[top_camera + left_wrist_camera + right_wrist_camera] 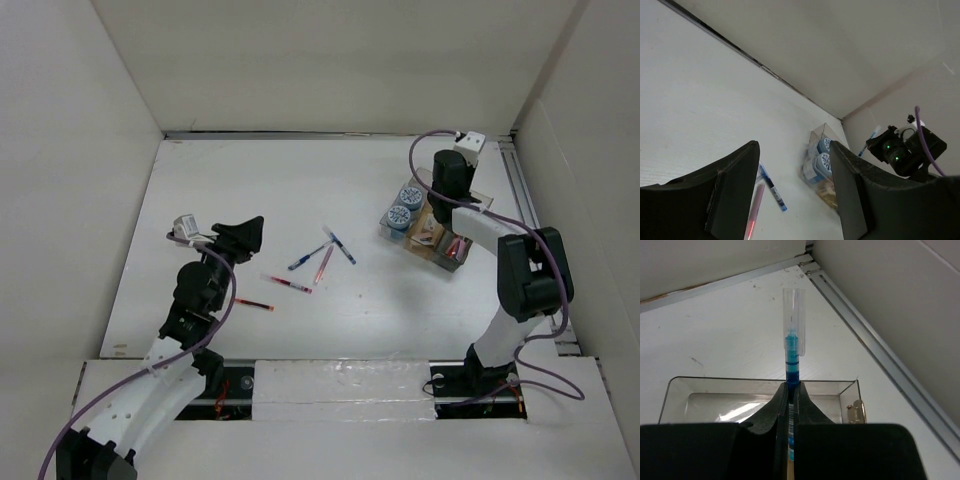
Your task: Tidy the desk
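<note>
The white desk (230, 180) carries several loose pens at its middle: two blue ones (342, 246) (306, 259) and three red or pink ones (323, 265) (287, 284) (253, 303). My right gripper (466, 173) (791, 390) is shut on a blue pen with a clear cap (792, 340), held over the clear tray (675, 385) (452, 262) at the right. My left gripper (245, 232) (792, 147) hangs open and empty above the desk, left of the pens. In the left wrist view a blue pen (771, 187) and a pink pen (754, 210) lie below the fingers.
Two blue-lidded jars (410, 195) (400, 216) stand in the tray's left compartments, with small pink, red and whitish items in the others. Metal rails (880, 360) run along the desk's back and right edges. White walls close in on three sides.
</note>
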`<act>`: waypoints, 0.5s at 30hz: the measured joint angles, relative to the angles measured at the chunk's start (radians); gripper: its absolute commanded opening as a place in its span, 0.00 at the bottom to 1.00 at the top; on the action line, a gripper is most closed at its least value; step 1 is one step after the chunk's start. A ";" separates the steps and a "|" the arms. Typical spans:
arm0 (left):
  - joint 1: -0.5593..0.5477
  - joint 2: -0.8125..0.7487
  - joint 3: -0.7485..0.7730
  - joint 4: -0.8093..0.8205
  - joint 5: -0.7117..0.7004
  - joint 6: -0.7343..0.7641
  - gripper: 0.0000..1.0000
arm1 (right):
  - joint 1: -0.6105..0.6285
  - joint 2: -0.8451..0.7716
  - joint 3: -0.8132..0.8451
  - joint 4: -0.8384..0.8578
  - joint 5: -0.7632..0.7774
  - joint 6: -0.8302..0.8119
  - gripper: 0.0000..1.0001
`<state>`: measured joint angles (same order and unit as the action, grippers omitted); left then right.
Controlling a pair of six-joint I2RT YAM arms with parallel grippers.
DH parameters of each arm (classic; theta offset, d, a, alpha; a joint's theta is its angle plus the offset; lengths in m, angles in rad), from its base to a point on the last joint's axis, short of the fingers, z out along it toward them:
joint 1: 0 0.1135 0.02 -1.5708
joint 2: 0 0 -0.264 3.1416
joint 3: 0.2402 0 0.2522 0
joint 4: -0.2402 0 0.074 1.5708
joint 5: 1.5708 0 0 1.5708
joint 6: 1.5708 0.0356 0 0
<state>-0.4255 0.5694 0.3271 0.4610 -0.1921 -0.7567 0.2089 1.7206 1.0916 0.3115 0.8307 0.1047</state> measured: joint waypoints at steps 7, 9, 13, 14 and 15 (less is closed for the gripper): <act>-0.005 -0.049 -0.007 0.008 -0.016 0.000 0.54 | -0.012 0.058 0.017 0.146 0.005 -0.269 0.00; -0.005 -0.049 -0.007 0.008 -0.020 0.001 0.54 | -0.014 0.077 0.017 0.180 0.008 -0.331 0.00; -0.005 -0.049 -0.009 0.010 -0.025 0.001 0.54 | -0.024 0.103 0.017 0.198 0.010 -0.393 0.00; -0.005 -0.049 -0.009 0.010 -0.026 0.002 0.54 | -0.025 0.108 0.017 0.199 0.011 -0.400 0.00; -0.005 -0.049 -0.009 0.010 -0.027 0.003 0.54 | -0.026 0.114 0.017 0.201 0.014 -0.407 0.00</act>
<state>-0.4309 0.5205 0.3180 0.4713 -0.2192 -0.7536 0.1825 1.8343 1.1084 0.5121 0.8448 -0.3023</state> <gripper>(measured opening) 0.542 0.042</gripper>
